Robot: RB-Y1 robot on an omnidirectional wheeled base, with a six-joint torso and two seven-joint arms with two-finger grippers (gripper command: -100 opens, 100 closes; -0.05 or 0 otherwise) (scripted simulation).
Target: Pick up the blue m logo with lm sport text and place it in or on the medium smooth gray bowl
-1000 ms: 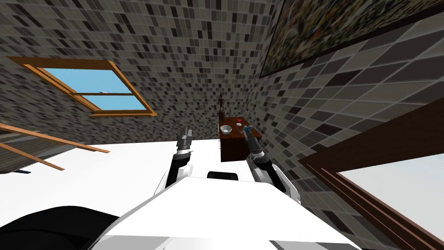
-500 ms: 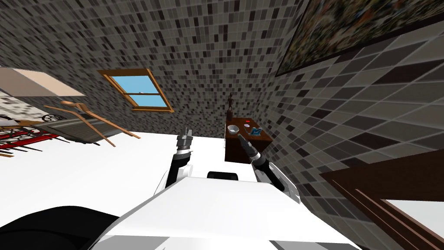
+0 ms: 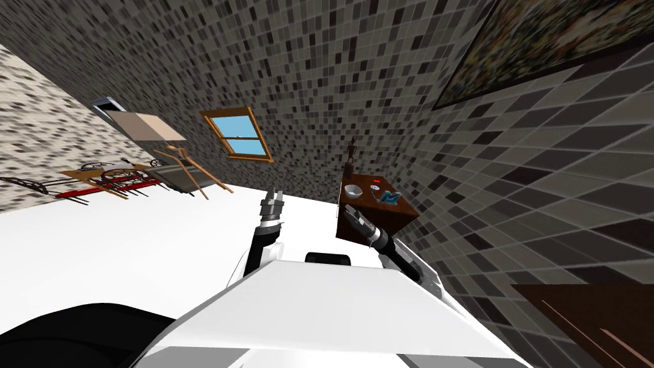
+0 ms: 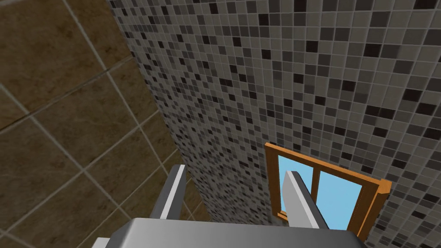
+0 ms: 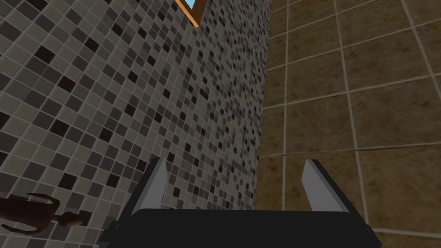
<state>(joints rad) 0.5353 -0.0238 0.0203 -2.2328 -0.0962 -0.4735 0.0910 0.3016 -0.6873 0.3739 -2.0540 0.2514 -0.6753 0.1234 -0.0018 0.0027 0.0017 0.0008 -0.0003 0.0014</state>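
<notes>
A blue M-shaped logo piece (image 3: 389,199) lies on a small dark brown table (image 3: 396,214) against the tiled wall, in the head view. A small pale bowl (image 3: 353,190) sits on the same table, to the left of the logo. My right gripper (image 3: 349,211) hangs just in front of the table's near left corner, below the bowl; its fingers (image 5: 154,183) stand open with nothing between them. My left gripper (image 3: 274,194) is raised to the left of the table, away from it, and its fingers (image 4: 174,193) are open and empty.
A dark figurine (image 3: 350,156) stands at the table's far edge, with a small red thing (image 3: 377,181) and a round flat item (image 3: 374,188) near the logo. A window (image 3: 241,135) is in the far wall. Wooden frames and red bars (image 3: 121,179) lie far left on the white floor.
My view has swung left, so the table and window have slid rightwards in the picture. My right gripper has drawn back off the tabletop to its near left corner. The left arm holds still.
</notes>
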